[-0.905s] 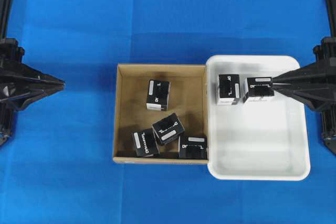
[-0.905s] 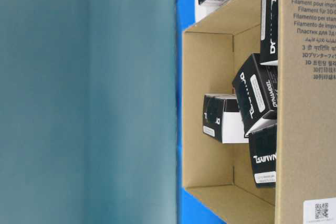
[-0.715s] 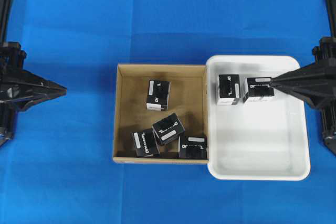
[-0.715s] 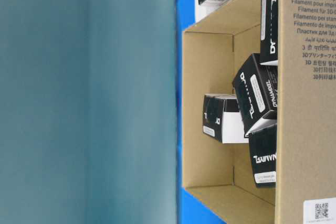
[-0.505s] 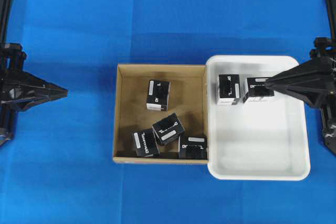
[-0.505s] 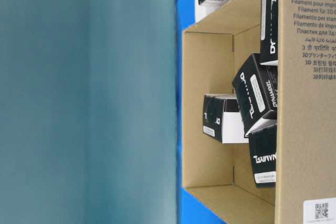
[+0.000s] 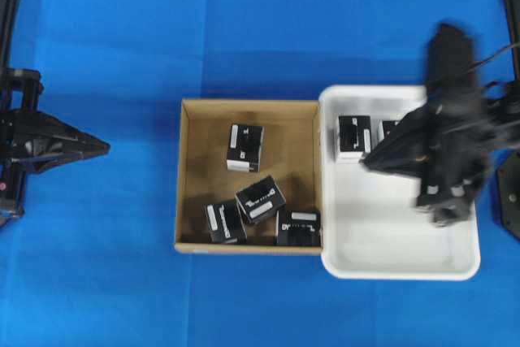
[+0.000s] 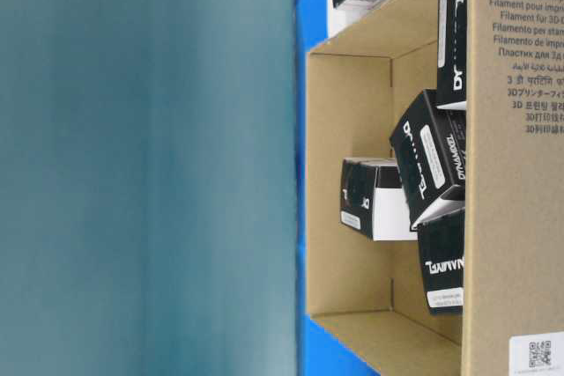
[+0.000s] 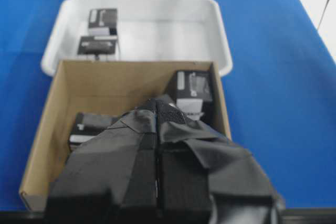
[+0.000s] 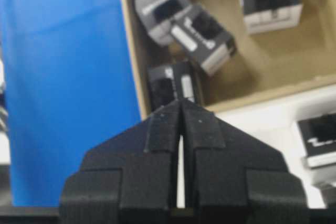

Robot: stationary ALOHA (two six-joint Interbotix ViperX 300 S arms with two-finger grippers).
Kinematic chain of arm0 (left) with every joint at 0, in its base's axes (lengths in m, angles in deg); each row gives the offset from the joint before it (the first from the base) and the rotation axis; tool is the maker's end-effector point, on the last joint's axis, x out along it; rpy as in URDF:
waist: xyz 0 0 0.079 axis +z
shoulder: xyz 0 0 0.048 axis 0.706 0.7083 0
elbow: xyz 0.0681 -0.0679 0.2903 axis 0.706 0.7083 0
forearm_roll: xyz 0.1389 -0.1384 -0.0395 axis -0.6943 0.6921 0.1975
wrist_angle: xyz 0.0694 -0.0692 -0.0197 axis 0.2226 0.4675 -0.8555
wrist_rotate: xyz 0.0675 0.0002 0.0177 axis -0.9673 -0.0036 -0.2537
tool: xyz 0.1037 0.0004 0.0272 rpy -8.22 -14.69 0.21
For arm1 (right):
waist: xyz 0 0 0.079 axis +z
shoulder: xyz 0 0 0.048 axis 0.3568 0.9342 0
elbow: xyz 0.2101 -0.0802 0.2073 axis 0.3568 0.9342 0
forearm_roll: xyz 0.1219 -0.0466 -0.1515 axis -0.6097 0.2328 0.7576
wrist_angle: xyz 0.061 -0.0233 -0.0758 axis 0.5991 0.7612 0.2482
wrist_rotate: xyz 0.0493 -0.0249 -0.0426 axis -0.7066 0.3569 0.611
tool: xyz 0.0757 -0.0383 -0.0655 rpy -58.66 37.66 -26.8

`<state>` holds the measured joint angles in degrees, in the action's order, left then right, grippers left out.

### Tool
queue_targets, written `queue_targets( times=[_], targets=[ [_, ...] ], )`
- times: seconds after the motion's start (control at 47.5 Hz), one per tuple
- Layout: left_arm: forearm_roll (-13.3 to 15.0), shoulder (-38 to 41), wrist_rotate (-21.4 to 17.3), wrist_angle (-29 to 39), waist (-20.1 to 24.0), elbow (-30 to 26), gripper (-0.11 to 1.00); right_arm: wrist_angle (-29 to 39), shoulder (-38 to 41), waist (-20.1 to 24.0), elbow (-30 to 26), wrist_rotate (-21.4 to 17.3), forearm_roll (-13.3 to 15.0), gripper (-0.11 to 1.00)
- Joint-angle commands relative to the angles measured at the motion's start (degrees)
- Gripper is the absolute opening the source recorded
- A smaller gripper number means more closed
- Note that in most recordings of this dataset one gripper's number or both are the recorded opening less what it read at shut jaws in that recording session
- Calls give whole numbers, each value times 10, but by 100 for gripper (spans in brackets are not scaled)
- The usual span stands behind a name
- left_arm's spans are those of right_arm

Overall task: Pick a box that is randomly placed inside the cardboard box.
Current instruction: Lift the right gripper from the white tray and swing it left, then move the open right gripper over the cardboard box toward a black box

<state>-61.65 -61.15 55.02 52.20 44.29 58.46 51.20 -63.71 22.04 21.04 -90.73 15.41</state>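
Observation:
Several small black boxes lie in the brown cardboard box (image 7: 248,104): one upright at the back (image 7: 244,147), one tilted in the middle (image 7: 260,199) and two along the front wall (image 7: 223,222) (image 7: 298,227). My right gripper (image 7: 363,160) is blurred above the white tray's left part, pointing at the cardboard box, shut and empty. In the right wrist view its tip (image 10: 181,102) hangs over the front-corner box (image 10: 170,85). My left gripper (image 7: 106,149) is shut and empty, well left of the cardboard box. The left wrist view shows its tip (image 9: 157,100) before a box (image 9: 191,90).
A white plastic tray (image 7: 398,270) touches the cardboard box's right wall and holds two more black cartons (image 7: 354,136) (image 7: 390,128), the second partly under my right arm. Blue cloth covers the table. The table-level view shows the cardboard box's inside (image 8: 348,182) with cartons (image 8: 379,200).
My right arm has swung from the tray's right edge leftward across the tray towards the cardboard box. My left gripper has crept slightly right. No carton has moved.

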Motion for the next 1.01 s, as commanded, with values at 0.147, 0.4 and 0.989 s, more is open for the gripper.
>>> queue_targets(
  times=[0.147,0.4,0.989],
  targets=[
    [-1,3,2,-1,1,-15,-7,98,139,7,-113,4,-3,0],
    [-1,4,2,-2,1,-15,-7,198,263,12,-194,18,-3,1],
    [-1,4,3,-1,0,-15,-7,208,367,9,-265,134,2,51]
  ],
)
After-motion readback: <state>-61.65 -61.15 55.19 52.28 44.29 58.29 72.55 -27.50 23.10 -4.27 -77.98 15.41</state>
